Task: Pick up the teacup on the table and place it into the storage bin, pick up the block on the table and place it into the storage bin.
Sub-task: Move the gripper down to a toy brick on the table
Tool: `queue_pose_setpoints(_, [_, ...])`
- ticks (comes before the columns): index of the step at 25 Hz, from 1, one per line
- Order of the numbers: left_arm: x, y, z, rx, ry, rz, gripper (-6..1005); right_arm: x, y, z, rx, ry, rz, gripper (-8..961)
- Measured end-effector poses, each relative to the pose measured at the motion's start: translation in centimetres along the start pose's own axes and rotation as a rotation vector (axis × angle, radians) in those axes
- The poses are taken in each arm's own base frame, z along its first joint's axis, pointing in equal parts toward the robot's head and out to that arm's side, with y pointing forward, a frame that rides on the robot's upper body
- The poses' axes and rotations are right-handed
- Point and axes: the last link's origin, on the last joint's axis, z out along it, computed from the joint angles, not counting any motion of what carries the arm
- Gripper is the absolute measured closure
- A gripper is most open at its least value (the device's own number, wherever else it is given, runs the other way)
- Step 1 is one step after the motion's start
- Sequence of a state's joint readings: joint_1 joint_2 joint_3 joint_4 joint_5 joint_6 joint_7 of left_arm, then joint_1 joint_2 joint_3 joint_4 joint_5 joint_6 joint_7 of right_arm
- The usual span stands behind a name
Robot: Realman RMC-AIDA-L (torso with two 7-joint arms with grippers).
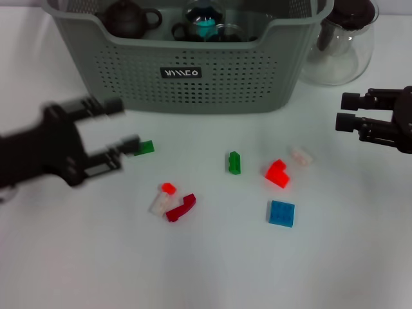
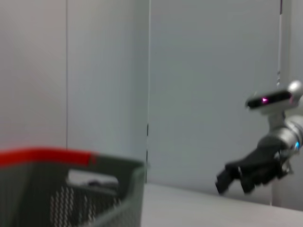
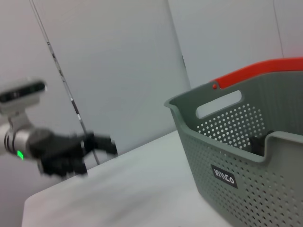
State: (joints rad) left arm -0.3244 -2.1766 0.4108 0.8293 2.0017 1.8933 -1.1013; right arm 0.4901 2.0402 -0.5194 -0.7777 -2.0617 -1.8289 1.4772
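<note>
The grey-green storage bin (image 1: 212, 77) stands at the back of the table, and shows too in the left wrist view (image 2: 118, 189) and the right wrist view (image 3: 246, 156). Inside it lie a dark teapot (image 1: 129, 18) and dark tea ware with a teal piece (image 1: 206, 27); I cannot pick out a teacup. Several blocks lie on the table: green (image 1: 144, 147), green (image 1: 234, 162), red (image 1: 277, 173), blue (image 1: 282, 213). My left gripper (image 1: 125, 123) is open and blurred, one fingertip beside the left green block. My right gripper (image 1: 344, 111) hangs open at the right edge.
A clear glass pitcher (image 1: 344, 45) stands right of the bin. A dark red block (image 1: 181, 207), a small red one (image 1: 168, 188) and pale translucent blocks (image 1: 300, 155) also lie on the white table. Each wrist view shows the other arm's gripper far off.
</note>
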Motion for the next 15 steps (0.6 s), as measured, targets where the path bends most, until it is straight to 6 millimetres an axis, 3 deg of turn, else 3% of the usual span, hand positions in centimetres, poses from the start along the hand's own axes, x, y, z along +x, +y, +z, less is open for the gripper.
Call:
queue_pose_setpoints(6, [-4.5, 0.6, 2.2, 0.032, -0.095, -0.023, 395, 0.1, -0.2, 0.2, 0.012, 0.007, 0.015, 452])
queue_pose_setpoints(15, [-9.0, 2.2, 3.5, 0.062, -0.217, 0.071, 489, 0.5, -0.2, 0.4, 0.011, 0.026, 0.033, 450])
